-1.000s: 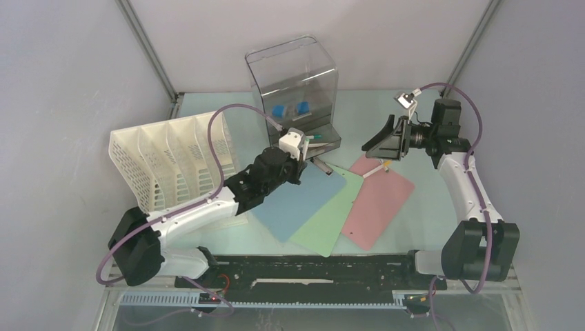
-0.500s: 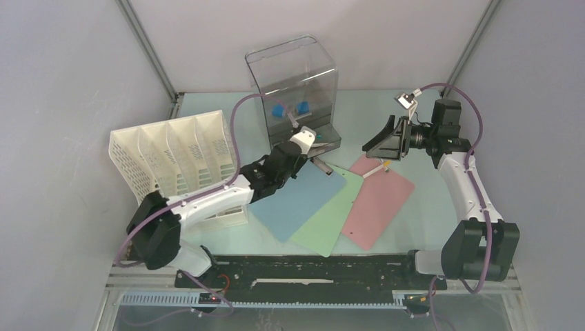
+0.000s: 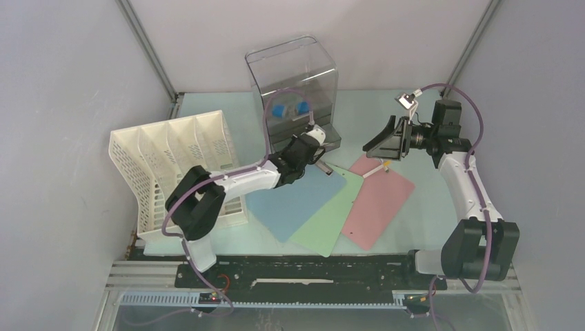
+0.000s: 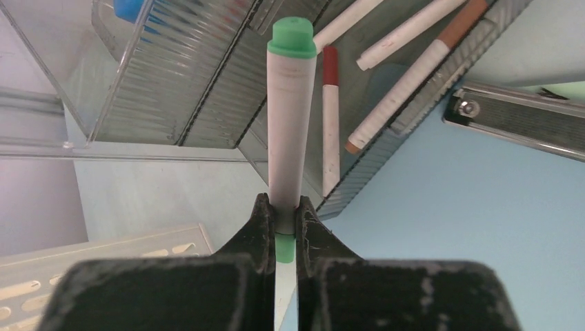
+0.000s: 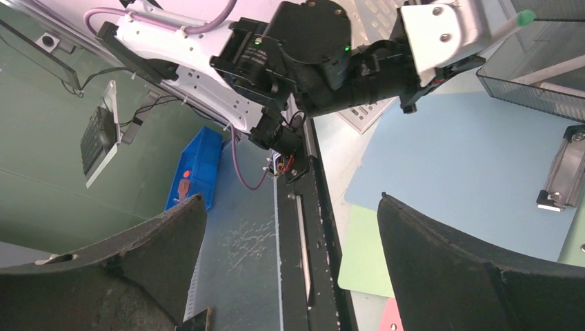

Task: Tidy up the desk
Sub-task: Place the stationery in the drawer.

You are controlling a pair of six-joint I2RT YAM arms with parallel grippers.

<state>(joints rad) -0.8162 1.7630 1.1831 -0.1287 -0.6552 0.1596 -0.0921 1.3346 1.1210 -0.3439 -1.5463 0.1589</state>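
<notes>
Stretched further out since a second ago, the left pincer (image 4: 281,210) sits clamped on a green-capped marker (image 4: 290,117), its length aimed straight at the open drawer (image 4: 359,89) just ahead on the desk (image 3: 372,110); the right pincer (image 3: 378,143), wide open, hangs further off

Top camera: high, behind my bases, looks down on whole tabletop (image 3: 365,110). Left wrist camera: just behind my left claw (image 4: 283,217), very near, facing clear drawer box (image 4: 172,89). Right wrist camera: peers out through my right claw (image 5: 291,207), fingers spread, toward my left arm (image 5: 303,48). All views share blue sheet (image 4: 483,227); both wrist views share green-capped marker (image 4: 290,117).
</notes>
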